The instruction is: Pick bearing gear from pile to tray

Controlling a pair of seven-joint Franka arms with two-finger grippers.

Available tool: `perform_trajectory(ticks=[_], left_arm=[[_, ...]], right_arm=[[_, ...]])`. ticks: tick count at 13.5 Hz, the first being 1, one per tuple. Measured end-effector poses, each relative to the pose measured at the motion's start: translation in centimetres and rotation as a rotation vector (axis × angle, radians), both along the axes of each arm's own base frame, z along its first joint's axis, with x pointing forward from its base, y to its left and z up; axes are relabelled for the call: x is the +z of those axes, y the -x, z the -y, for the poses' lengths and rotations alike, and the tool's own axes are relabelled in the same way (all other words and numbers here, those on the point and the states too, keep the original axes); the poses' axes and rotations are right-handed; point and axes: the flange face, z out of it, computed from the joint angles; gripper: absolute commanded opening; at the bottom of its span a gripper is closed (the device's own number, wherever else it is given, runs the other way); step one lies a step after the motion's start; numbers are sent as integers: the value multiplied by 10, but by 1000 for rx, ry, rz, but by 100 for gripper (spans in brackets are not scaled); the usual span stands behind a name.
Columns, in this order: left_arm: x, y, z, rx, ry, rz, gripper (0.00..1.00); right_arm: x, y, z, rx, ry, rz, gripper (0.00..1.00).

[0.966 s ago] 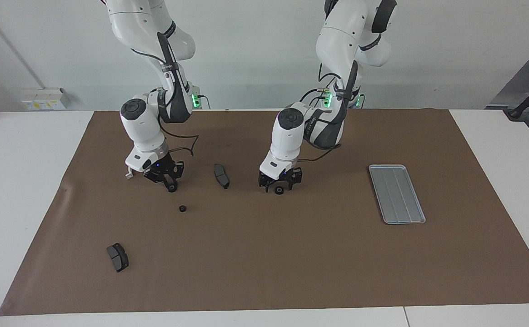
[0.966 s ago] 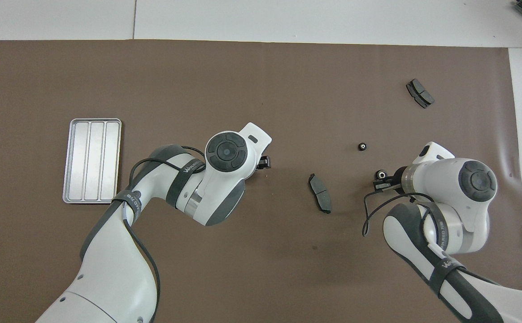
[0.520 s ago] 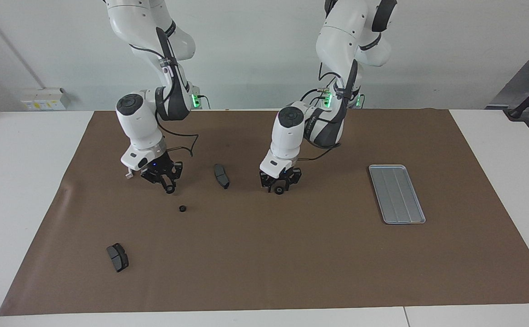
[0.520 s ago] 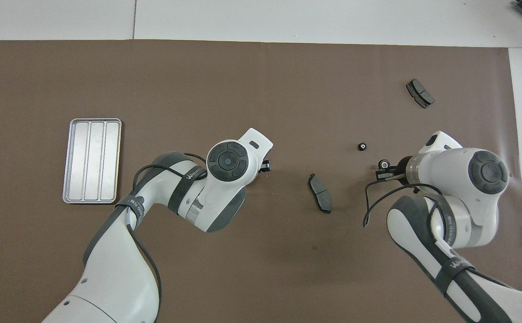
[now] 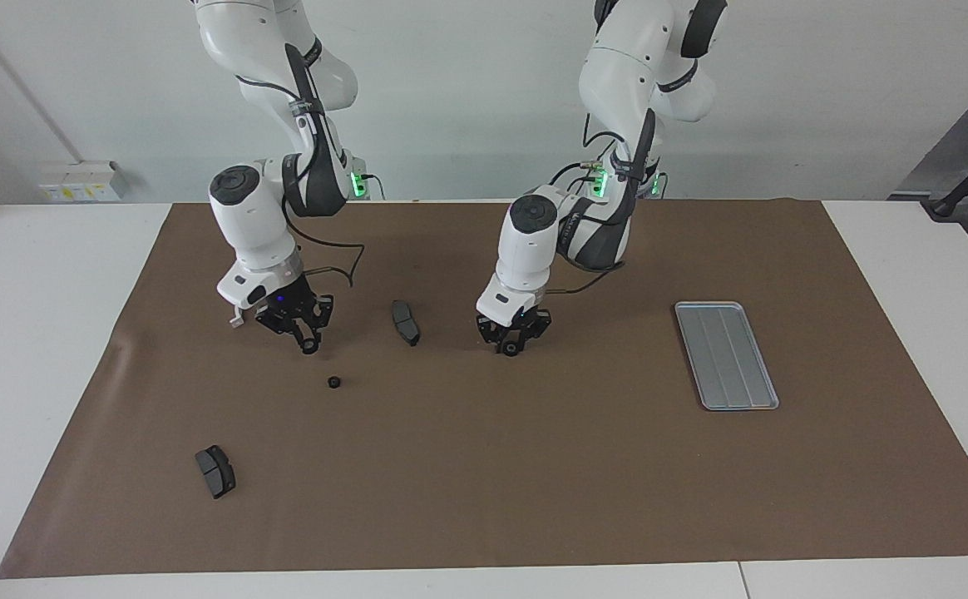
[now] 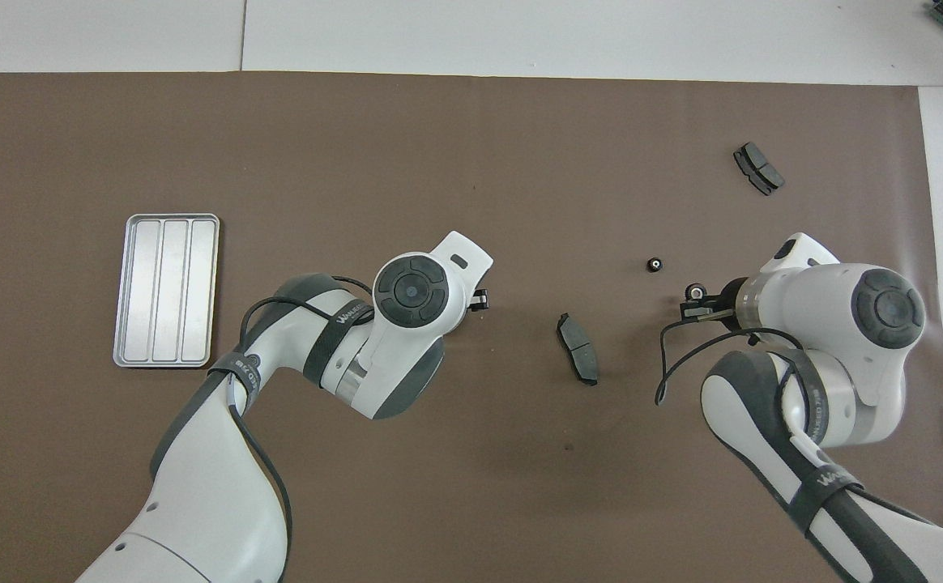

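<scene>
My left gripper (image 5: 511, 346) is low on the brown mat near the middle, fingers drawn in on a small black bearing gear (image 5: 511, 349). From overhead its wrist hides all but the tips (image 6: 480, 299). My right gripper (image 5: 309, 344) hangs just above the mat toward the right arm's end, shut on another bearing gear (image 6: 693, 291). A third bearing gear (image 5: 333, 382) (image 6: 654, 264) lies loose on the mat, farther from the robots than the right gripper. The silver tray (image 5: 727, 355) (image 6: 166, 290) sits toward the left arm's end with nothing in it.
One dark brake pad (image 5: 406, 322) (image 6: 578, 360) lies between the two grippers. Another brake pad (image 5: 215, 471) (image 6: 758, 168) lies farther out toward the right arm's end. The brown mat (image 5: 534, 466) covers most of the white table.
The left gripper's fingers have closed in around the bearing gear on the mat. The right gripper has risen a little with its bearing gear.
</scene>
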Motion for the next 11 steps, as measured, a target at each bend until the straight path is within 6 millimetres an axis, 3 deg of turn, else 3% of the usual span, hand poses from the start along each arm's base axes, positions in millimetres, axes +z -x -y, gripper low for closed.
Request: perform_trajectory(ticks=[2, 7, 11], left_arm=[[0, 0, -1, 2, 0, 1, 20], [2, -4, -4, 10, -4, -1, 13], [29, -36, -31, 53, -22, -13, 11]], right_arm=[[15, -3, -15, -26, -8, -13, 0], [94, -17, -55, -96, -21, -70, 0], [132, -12, -81, -135, -28, -77, 0]])
